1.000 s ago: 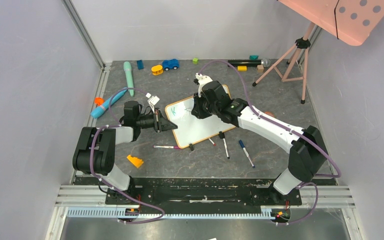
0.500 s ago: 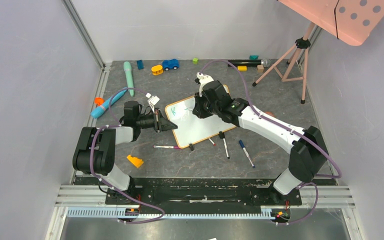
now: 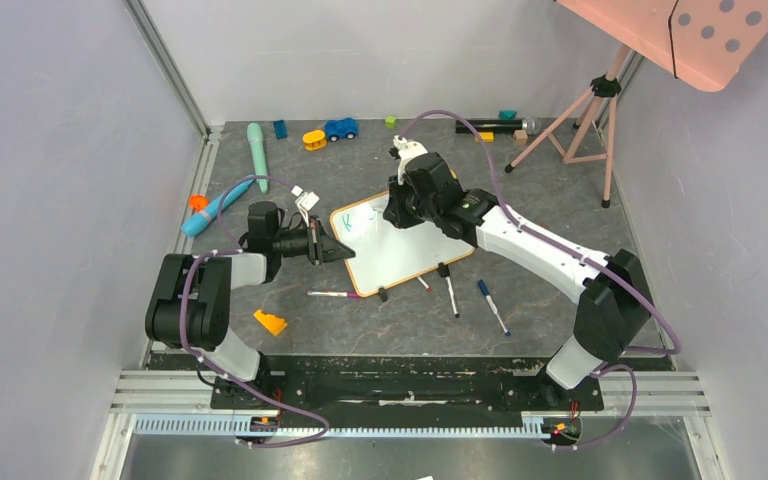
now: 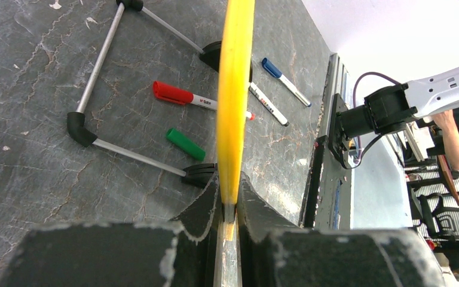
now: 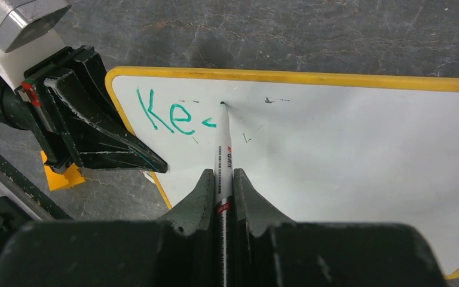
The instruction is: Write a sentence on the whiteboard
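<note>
The whiteboard (image 3: 410, 250) lies mid-table, white with a yellow-orange frame; it also shows in the right wrist view (image 5: 346, 155) and edge-on in the left wrist view (image 4: 234, 101). My left gripper (image 3: 345, 250) (image 4: 232, 206) is shut on its left edge. My right gripper (image 3: 398, 215) (image 5: 222, 179) is shut on a marker (image 5: 222, 149) with its tip on the board's upper left. The sentence (image 5: 168, 115) reads "Ke" in green, with a short stroke of another letter.
Loose markers (image 3: 452, 296) (image 3: 493, 306) and a pink pen (image 3: 332, 294) lie in front of the board. A red marker (image 4: 182, 95) and a green cap (image 4: 186, 144) lie beneath it. An orange wedge (image 3: 270, 322), toys (image 3: 340, 128) and a pink tripod (image 3: 585, 115) surround.
My right gripper has moved the marker up and slightly left on the board, adding a short green stroke after "Ke". The left arm has not moved.
</note>
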Controlling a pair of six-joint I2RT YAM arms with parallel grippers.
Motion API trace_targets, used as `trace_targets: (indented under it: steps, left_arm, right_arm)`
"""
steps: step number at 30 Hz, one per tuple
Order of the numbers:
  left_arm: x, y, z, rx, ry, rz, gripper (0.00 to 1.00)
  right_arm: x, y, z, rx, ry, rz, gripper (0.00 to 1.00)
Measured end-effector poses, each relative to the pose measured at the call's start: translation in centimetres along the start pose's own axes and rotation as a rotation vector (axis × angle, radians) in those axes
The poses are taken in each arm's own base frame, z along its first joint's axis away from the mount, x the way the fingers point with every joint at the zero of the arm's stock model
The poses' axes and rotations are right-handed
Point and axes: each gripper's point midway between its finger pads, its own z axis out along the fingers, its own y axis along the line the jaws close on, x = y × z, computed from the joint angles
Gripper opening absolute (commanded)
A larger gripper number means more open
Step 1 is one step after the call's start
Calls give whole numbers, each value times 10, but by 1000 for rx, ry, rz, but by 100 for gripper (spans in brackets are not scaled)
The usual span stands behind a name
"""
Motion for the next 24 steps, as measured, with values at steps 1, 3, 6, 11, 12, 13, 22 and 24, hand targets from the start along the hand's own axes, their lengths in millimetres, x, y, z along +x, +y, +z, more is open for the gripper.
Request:
trace_targets:
  steps: [1,3,6,11,12,13,22,24]
  left_arm:
    - [0,0,0,0,0,0,2]
    - [0,0,0,-1,0,-1,2]
    - [0,0,0,-1,0,-1,2]
    - [0,0,0,0,0,0,2]
    - [0,0,0,0,0,0,2]
    - [0,0,0,0,1,-1,2]
    - [0,0,0,-1,1,-2,2]
    - [0,0,0,-1,0,-2,2]
  right_arm:
    - [0,0,0,-1,0,0,0]
    - [0,1,1,-6,3,1,0]
    - [1,2,1,-14,6,2,0]
    - [3,6,1,-42,14,2,0]
    - [4,6,2,-46,17,2,0]
    - [5,7,2,-50,19,2,0]
    - [21,10,4,-86,54,4,0]
    - [23,9,3,-86,58,4,0]
